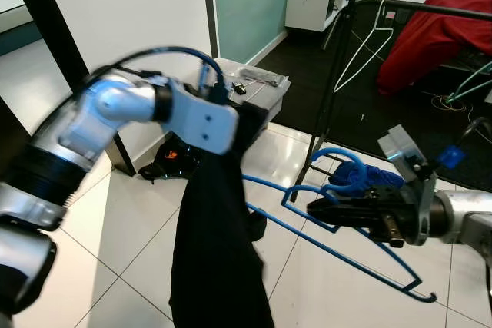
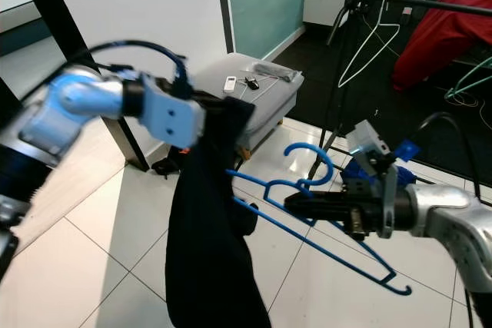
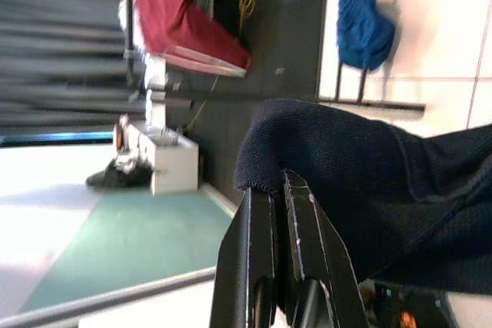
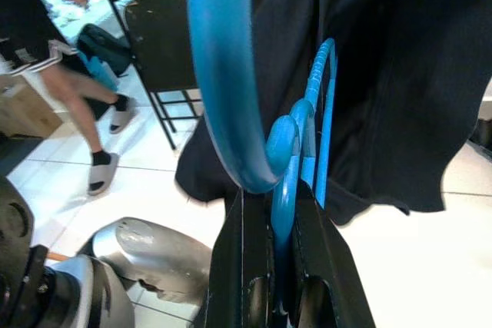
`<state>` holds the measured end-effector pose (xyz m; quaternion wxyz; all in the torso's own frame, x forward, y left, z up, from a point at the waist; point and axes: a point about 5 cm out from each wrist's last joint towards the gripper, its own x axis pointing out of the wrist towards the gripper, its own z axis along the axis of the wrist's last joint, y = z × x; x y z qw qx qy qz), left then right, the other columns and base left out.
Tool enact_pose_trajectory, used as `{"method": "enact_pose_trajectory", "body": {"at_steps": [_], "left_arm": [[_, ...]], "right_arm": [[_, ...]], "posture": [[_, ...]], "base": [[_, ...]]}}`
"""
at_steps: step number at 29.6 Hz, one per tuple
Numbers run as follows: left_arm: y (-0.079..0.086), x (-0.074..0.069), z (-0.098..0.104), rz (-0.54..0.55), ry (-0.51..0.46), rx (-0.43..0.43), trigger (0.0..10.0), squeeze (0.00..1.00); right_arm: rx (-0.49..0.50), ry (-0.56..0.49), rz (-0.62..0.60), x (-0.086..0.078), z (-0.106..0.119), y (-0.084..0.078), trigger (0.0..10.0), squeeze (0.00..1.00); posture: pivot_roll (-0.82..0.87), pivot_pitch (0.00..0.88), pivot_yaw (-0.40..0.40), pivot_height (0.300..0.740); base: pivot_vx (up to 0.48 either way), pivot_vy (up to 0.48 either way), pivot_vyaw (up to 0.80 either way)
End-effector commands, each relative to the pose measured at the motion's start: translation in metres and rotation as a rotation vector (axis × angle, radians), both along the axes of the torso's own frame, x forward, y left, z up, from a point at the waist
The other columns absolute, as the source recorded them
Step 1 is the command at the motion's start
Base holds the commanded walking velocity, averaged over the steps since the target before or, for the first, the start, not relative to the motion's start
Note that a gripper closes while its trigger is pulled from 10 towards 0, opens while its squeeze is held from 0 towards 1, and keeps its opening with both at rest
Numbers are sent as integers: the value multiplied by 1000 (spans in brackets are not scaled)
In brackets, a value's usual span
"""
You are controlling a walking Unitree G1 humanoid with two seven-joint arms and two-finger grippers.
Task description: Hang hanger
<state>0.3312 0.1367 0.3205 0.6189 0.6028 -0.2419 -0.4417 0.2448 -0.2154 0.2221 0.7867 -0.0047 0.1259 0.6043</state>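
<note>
Above tiled floor (image 1: 115, 213), hanger (image 2: 307, 224) between right gripper (image 2: 296, 207) fingers.

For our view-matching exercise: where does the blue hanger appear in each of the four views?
Left eye view: blue hanger lower right, in the right gripper.
Right eye view: lower centre-right.
Left wrist view: not in it.
Right wrist view: centre, hook rising from the fingers.
Shared landmark: dark garment.

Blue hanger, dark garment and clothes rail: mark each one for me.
blue hanger (image 2: 307, 228), right eye view, on its lower bar near the neck.
dark garment (image 1: 219, 243), left eye view, on the middle of the hanging cloth.
clothes rail (image 1: 438, 8), left eye view, on the horizontal black bar.
</note>
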Motion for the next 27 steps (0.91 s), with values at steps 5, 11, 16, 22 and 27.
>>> {"method": "enact_pose_trajectory", "body": {"at_steps": [5, 11, 16, 22, 27], "left_arm": [[23, 0, 17, 72, -15, 39, 10000, 0], [13, -5, 13, 5, 14, 49, 10000, 0], [-21, -22, 7, -188, 80, 4, 10000, 0], [-37, -31, 7, -283, 104, -12, 10000, 0], [-36, -30, 7, -278, 101, -9, 10000, 0]], "right_arm": [[-65, -38, -80, 4, 4, -22, 10000, 0], [-68, -35, -64, 2, 5, -23, 10000, 0], [-51, -47, -51, 6, 2, -16, 10000, 0], [-58, -84, -86, 13, 0, -14, 10000, 0], [-89, -123, -153, 20, 2, -19, 10000, 0]], "posture": [[-99, 37, 60, 740], [-103, 38, 61, 740], [-99, 36, 61, 740], [-100, 36, 66, 740], [-104, 37, 70, 740]], "base": [[0, 0, 0], [0, 0, 0], [0, 0, 0], [0, 0, 0], [0, 0, 0]]}}
